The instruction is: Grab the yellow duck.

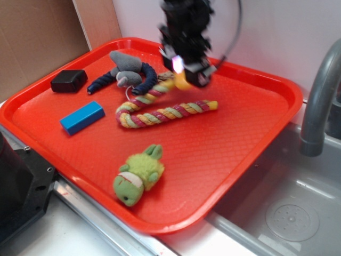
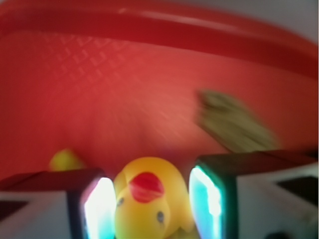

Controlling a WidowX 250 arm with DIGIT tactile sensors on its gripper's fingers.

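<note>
Wrist view: glossy, rounded yellow duck (image 2: 149, 204) is pinched between the tool (image 2: 149, 206) pads (image 2: 99, 209).
Tray (image 1: 256, 160): red plastic, diamond-textured.

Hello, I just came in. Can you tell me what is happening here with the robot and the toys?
The robot's claw has a small yellow duck between its two fingers, over the far part of a red tray beside a sink. In the exterior view the duck shows just under the claw, near the striped rope toy. Whether it is lifted off the tray is hard to tell. A green plush turtle, a blue block, a black box and a grey plush toy lie untouched on the tray.
</note>
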